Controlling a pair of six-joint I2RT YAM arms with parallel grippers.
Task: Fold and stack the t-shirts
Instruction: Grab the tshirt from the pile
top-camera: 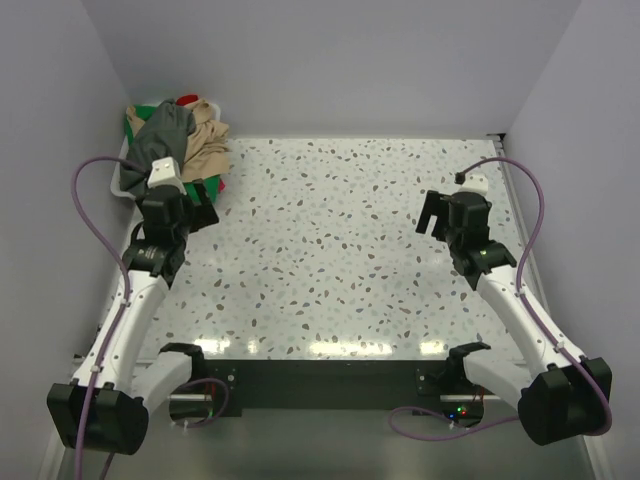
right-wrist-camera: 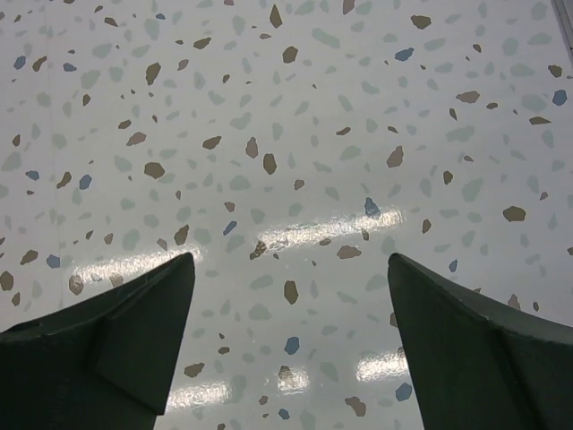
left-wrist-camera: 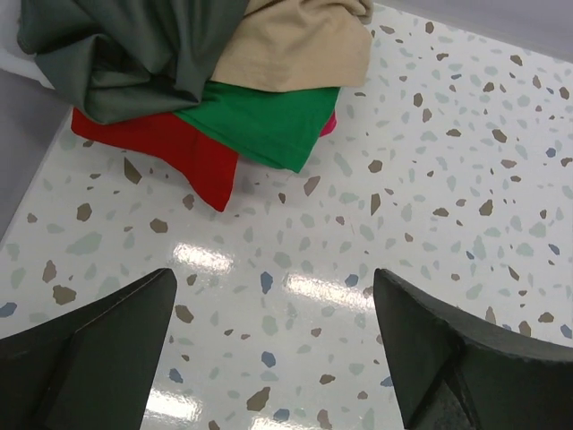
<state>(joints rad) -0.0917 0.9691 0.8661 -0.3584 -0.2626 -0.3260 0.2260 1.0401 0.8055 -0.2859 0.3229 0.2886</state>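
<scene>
The t-shirts lie in a crumpled pile at the table's back left corner. The dark grey one (top-camera: pixel 160 140) is on top, with the beige one (top-camera: pixel 208 140) to its right; green (top-camera: pixel 133 122) and red (top-camera: pixel 188 100) cloth peek out behind. In the left wrist view the dark grey shirt (left-wrist-camera: pixel 134 54) and beige shirt (left-wrist-camera: pixel 295 49) lie over the green shirt (left-wrist-camera: pixel 260 121) and red shirt (left-wrist-camera: pixel 170 143). My left gripper (top-camera: pixel 203 214) (left-wrist-camera: pixel 273 287) is open and empty, just short of the pile. My right gripper (top-camera: pixel 432 215) (right-wrist-camera: pixel 291 269) is open and empty over bare table at the right.
The speckled white table (top-camera: pixel 330 260) is walled at the back and both sides. A white rim (top-camera: pixel 124 185), perhaps the basket, shows at the pile's left edge. A black bar (top-camera: pixel 320 375) runs along the near edge between the arm bases.
</scene>
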